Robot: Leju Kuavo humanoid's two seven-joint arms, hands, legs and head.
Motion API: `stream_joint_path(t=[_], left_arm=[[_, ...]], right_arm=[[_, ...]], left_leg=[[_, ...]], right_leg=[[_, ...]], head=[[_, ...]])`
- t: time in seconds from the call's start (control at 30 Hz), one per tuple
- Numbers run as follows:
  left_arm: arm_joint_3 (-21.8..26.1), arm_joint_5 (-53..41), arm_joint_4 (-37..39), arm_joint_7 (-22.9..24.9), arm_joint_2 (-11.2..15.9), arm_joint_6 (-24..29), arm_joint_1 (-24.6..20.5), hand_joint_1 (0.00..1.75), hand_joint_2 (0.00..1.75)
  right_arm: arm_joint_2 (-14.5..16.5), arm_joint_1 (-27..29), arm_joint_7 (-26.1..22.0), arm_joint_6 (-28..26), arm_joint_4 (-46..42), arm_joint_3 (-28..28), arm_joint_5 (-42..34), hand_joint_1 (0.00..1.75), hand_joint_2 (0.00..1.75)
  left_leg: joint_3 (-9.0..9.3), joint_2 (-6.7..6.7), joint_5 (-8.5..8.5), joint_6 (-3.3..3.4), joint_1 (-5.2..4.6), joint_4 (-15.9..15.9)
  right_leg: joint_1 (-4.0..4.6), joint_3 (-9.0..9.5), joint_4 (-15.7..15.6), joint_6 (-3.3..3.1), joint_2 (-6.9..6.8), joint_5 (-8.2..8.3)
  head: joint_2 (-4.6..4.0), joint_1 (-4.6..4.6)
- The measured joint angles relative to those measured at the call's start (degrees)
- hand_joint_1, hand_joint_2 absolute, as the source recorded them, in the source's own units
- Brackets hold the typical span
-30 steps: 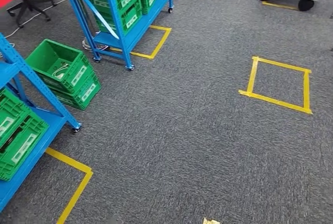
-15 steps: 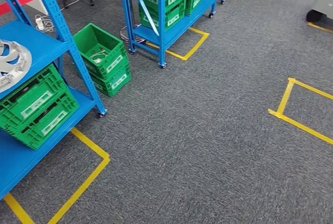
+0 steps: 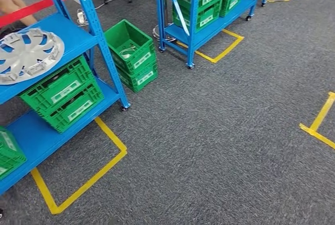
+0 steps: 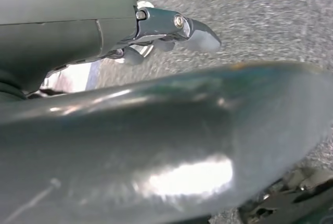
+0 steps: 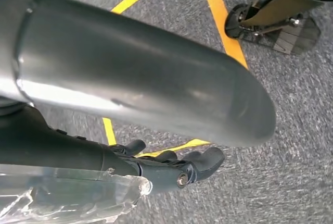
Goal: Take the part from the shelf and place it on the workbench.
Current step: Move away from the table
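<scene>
A silver wheel cover [image 3: 28, 55] lies flat on the upper deck of a blue shelf [image 3: 77, 36] at the far left of the head view. In the left wrist view my left hand [image 4: 165, 125] hangs over grey carpet, its fingers [image 4: 196, 31] stretched out and holding nothing. My right hand [image 5: 157, 94] also hangs above the carpet in the right wrist view, with its fingers [image 5: 200, 164] apart and nothing in them.
Green crates [image 3: 63, 97] sit on the shelf's lower deck, and two more [image 3: 132, 52] are stacked on the floor beside it. A second blue shelf [image 3: 197, 5] with crates stands behind. Yellow tape [image 3: 79, 183] marks the grey carpet. A person's legs [image 3: 15, 2] stand behind the shelf.
The whole picture has shifted to the right, so the camera has turned left. The near shelf and its wheel cover have come further into view.
</scene>
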Motion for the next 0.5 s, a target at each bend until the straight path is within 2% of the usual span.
stream_joint_path(t=[0.03,0.07,0.1,0.13,0.17,0.2,0.23,0.3,0.33,0.37,0.43,0.47,0.5], left_arm=[[0.0,0.0,0.0,0.0,0.0,0.0,0.0,0.00,0.00],[0.0,0.0,0.0,0.0,0.0,0.0,0.1,0.00,0.00],[0.0,0.0,0.0,0.0,0.0,0.0,0.2,0.00,0.00],[0.0,0.1,0.0,0.0,0.0,0.0,0.1,0.00,0.00],[0.0,0.1,0.0,0.0,0.0,0.0,0.0,0.00,0.00],[0.0,0.1,0.0,0.0,0.0,0.0,-0.1,0.00,0.00],[0.0,0.1,0.0,0.0,0.0,0.0,-0.3,0.00,0.00],[0.0,0.1,0.0,0.0,0.0,0.0,-0.2,0.00,0.00],[0.0,0.1,0.0,0.1,0.0,0.0,-0.1,0.00,0.00],[0.0,0.1,0.0,0.2,0.0,0.0,0.0,0.00,0.00],[0.0,0.1,0.0,0.2,-0.1,0.0,-0.1,0.00,0.00],[0.0,0.1,0.0,0.2,-0.1,0.0,-0.1,0.00,0.00],[0.0,0.1,0.0,0.2,-0.1,0.0,-0.1,0.00,0.00]], right_arm=[[0.0,0.0,0.0,0.0,0.0,0.0,0.0,0.00,0.00],[0.0,0.0,0.0,0.0,0.0,0.0,0.0,0.00,0.00],[0.0,-0.1,0.0,0.0,0.0,0.0,0.0,0.00,0.00],[0.0,-0.1,0.0,0.0,0.0,0.0,0.0,0.00,0.00],[0.0,-0.2,0.0,0.1,0.0,0.0,0.0,0.00,0.00],[0.0,-0.1,0.0,0.1,0.0,0.0,0.0,0.00,0.00],[0.0,-0.1,0.0,0.1,0.0,0.0,0.0,0.00,0.00],[0.0,-0.3,0.0,0.1,0.0,0.0,0.0,0.00,0.00],[0.0,-0.3,-0.1,0.1,0.0,0.0,0.0,0.00,0.00],[0.0,-0.4,-0.1,0.1,0.0,0.0,0.0,0.00,0.00],[0.0,-0.2,-0.1,0.2,0.0,0.0,0.0,0.00,0.00],[0.0,-0.1,-0.1,0.2,0.0,0.0,0.0,0.00,0.00],[0.0,0.0,0.0,0.2,0.0,0.0,0.0,0.00,0.00]], left_leg=[[-0.39,0.23,0.22,-0.02,0.03,1.0],[0.32,0.45,1.44,0.02,0.03,-0.2],[2.05,1.03,3.28,0.14,0.01,-3.3],[4.29,2.58,5.05,0.35,-0.10,-7.1],[6.32,4.14,6.12,0.57,-0.25,-10.8],[7.67,5.35,6.64,0.85,-0.38,-13.4],[8.31,5.98,6.66,1.13,-0.50,-14.7],[8.28,4.59,6.63,1.70,-0.43,-15.1],[8.30,3.86,6.71,1.96,-0.30,-15.2],[8.31,3.15,6.85,2.30,-0.14,-15.3],[8.25,1.69,7.04,2.86,0.03,-15.4],[8.18,0.84,7.11,3.06,0.02,-15.4],[8.14,-0.04,7.14,3.12,0.01,-15.4]], right_leg=[[0.03,0.00,0.0,-0.03,-0.90,-0.05],[0.04,0.03,0.0,-0.02,-1.71,-0.09],[0.05,0.11,0.0,0.05,-2.44,-0.15],[0.15,0.25,0.0,0.19,-3.07,-0.25],[0.35,0.34,0.2,0.46,-3.67,-0.46],[0.58,0.47,0.2,0.77,-4.32,-0.65],[0.81,0.61,0.2,1.08,-5.00,-0.83],[0.87,0.94,0.1,1.70,-6.13,-1.10],[0.75,0.90,0.5,2.05,-5.42,-1.52],[0.62,0.40,1.8,2.36,-3.96,-2.50],[0.45,-2.41,8.1,2.77,-0.35,-5.97],[0.43,-4.37,12.2,2.82,0.55,-7.75],[0.43,-6.01,15.4,2.85,0.88,-8.76]], head=[[0.00,0.00],[0.00,0.00],[0.00,-0.01],[0.00,-0.03],[0.00,-0.10],[0.00,-0.02],[0.00,0.04],[0.00,0.23],[0.00,0.31],[0.00,0.43],[0.00,0.71],[0.00,0.77],[0.00,0.79]])
